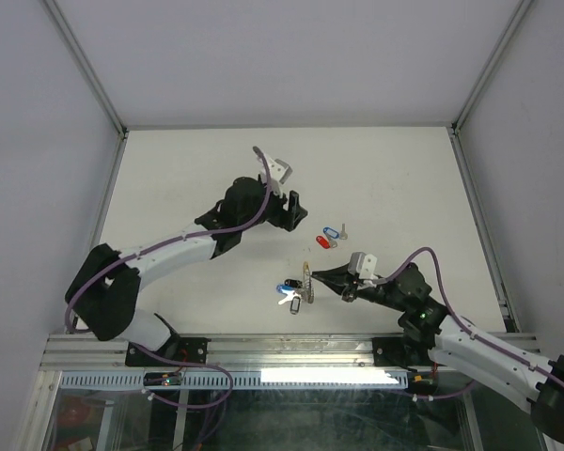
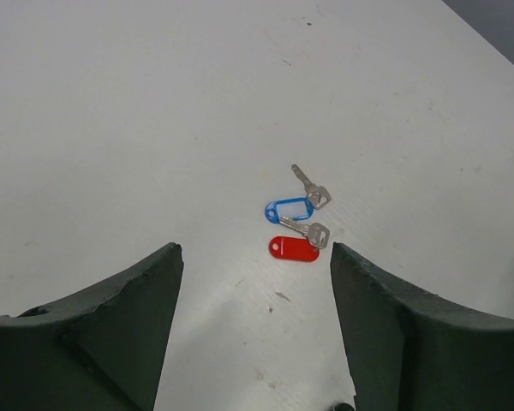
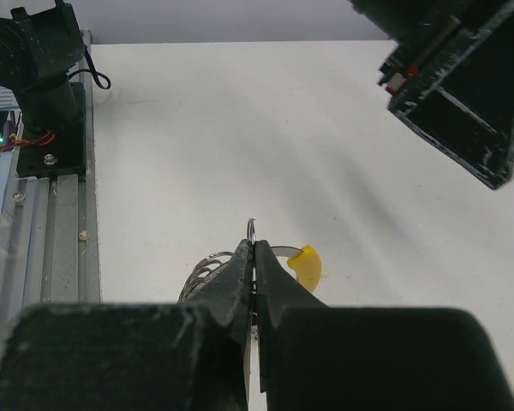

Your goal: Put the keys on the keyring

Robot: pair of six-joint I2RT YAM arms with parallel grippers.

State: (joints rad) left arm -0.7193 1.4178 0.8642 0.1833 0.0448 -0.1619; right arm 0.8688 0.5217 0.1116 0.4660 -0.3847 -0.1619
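1. The keyring (image 3: 307,264) is pinched at the very tips of the right claw (image 3: 254,253). Its yellow arc pokes out just right of the tips, a silvery coiled stretch shows just left of them, and a thin wire loop stands out just ahead
2. The right claw is clenched on the keyring, its two fingers pressed together with only the ring's wire between them, well above the white counter (image 1: 188,178)
3. From above, the bunched keys (image 1: 289,287), one with a blue tag and one with a black tag, show right at the right claw's tip and against the keyring. Whether any of them is threaded on the ring cannot be told
4. Ahead of the left claw (image 2: 255,250), roughly in line with the gap between its fingers, lie the loose blue-tagged key (image 2: 289,209) and, nearer the claw, the loose red-tagged key (image 2: 294,248). They lie close together, flat on the counter, their metal blades slanting off to one side
5. The left claw is released: its dark fingers stand wide apart with nothing between them, held above the counter and clear of both loose keys
6. From above, the two loose keys lie between the two claws, beyond the right claw's tip and near the left claw's fingertips
7. In the right wrist view, the left arm's base (image 3: 43,77) sits on the metal rail far to the claw's left
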